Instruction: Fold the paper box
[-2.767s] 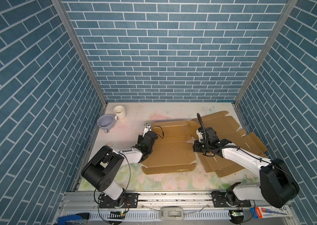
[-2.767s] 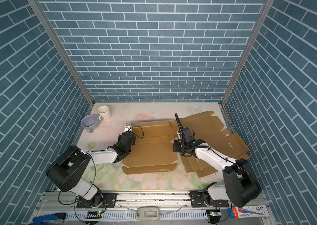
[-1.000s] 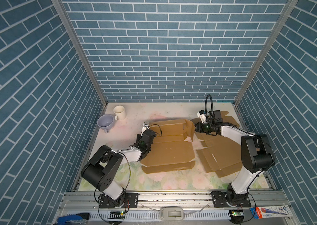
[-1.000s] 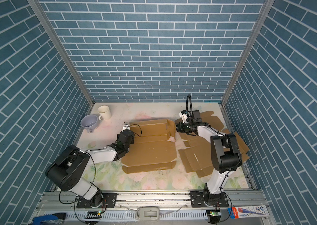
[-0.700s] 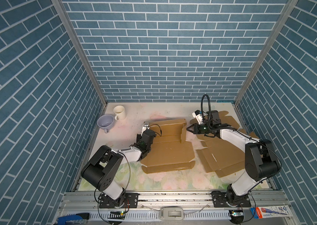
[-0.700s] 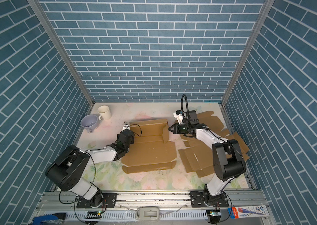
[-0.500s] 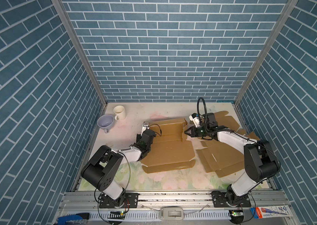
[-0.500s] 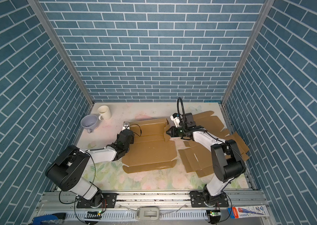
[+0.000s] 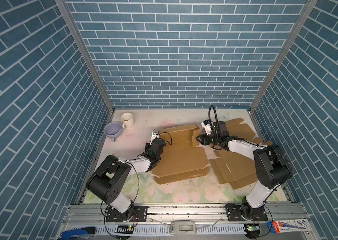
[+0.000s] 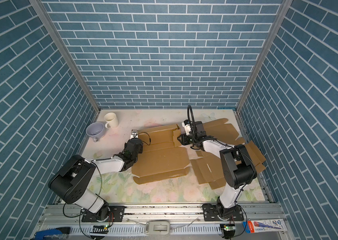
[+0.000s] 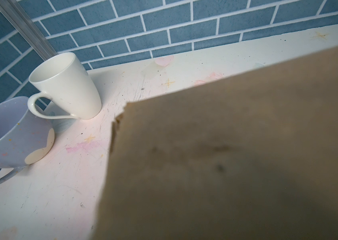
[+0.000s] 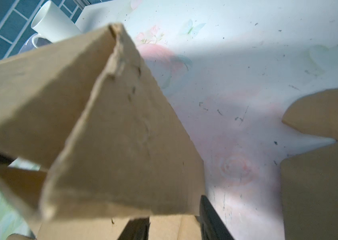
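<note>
Cardboard paper box [image 9: 181,158] lies mostly flat between both grippers, mid-fold: left gripper [image 9: 161,138] seems clamped on its left edge, while right gripper [image 9: 197,139], jaws partly parted, meets the raised end flap [image 9: 195,135], which probably needs tucking inward next.

The left hand [image 9: 158,138] is resting low, jaws closed tight, while the right hand [image 9: 199,140] is pointing toward it, jaws parted.
</note>
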Motion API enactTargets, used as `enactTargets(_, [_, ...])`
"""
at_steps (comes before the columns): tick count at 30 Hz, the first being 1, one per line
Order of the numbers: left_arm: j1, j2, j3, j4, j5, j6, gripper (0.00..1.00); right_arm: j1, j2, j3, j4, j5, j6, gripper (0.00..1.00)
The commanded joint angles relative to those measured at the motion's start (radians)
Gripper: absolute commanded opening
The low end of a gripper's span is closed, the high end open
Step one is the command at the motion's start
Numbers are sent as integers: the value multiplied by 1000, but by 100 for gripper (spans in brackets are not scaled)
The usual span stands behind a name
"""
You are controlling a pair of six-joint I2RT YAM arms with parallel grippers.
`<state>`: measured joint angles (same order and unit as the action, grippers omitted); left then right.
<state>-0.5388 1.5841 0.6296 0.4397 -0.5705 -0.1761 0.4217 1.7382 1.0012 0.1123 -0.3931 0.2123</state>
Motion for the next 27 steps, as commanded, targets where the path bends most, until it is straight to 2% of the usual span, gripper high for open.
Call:
enactTargets(1, [9, 17, -5, -76, 19, 21, 0, 12, 29, 10, 79, 138, -74, 42])
enactTargets(5, [11, 18, -5, -77, 25, 21, 0, 12, 49, 23, 118, 191, -90, 46])
enactTargets(14, [14, 24, 2, -85, 36, 24, 0, 25, 99, -39, 426, 158, -132, 46])
enactTargets(18, [14, 24, 5, -90, 38, 24, 0, 25, 127, -34, 497, 138, -136, 46])
enactTargets(27, [15, 24, 7, -91, 42, 24, 0, 23, 159, -3, 519, 83, -195, 41])
